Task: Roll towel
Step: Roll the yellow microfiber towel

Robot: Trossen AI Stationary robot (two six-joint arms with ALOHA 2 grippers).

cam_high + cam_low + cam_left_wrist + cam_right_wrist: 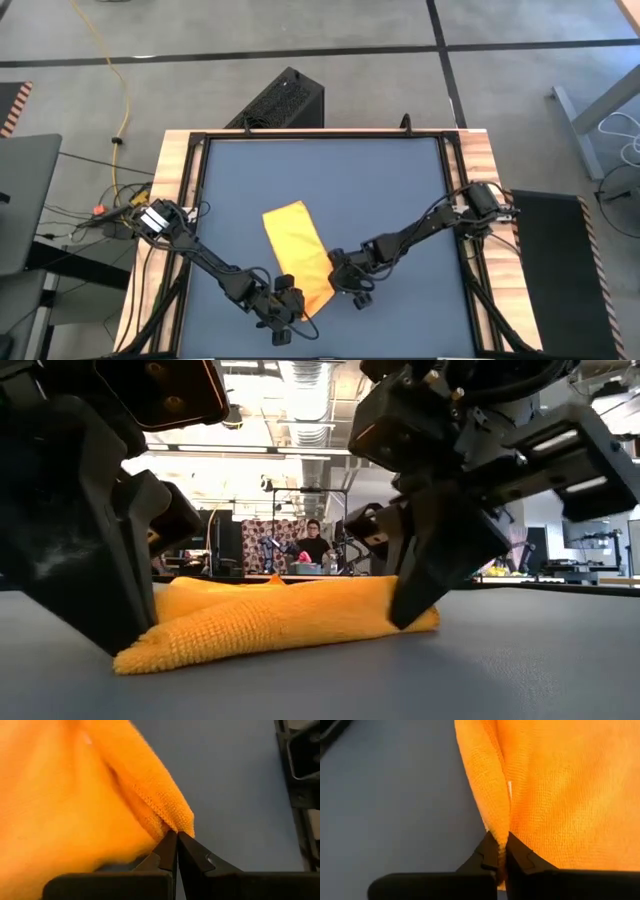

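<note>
The yellow-orange towel [295,250] lies on the dark blue-grey tabletop [380,190], running from the middle toward the near edge. Its near end is bunched into a low hump [280,622]. My left gripper [290,305] is shut on the towel's near left corner, also seen in the left wrist view [176,837]. My right gripper [340,272] is shut on the near end's right edge, also seen in the right wrist view [499,845]. Both arms slant down toward the near end from either side. My left gripper pinches the towel's near corner [176,822] between its two fingertips, where a hemmed edge is folded over. The fingers slant down from the table's left and near side. The corner stays low, and the rest of the towel lies on the table. My right gripper pinches a raised fold at the towel's right edge [499,822] between its two fingertips. The fingers slant down from the table's right side. The fold stands up a little at the fingers; the cloth beyond it rests on the table.
Bare tabletop extends to the far side and to both sides of the towel. A wooden frame [180,200] borders the table. A black box [285,100] stands beyond the far edge, with cables [110,215] at the left. A person [315,545] stands far back in the room.
</note>
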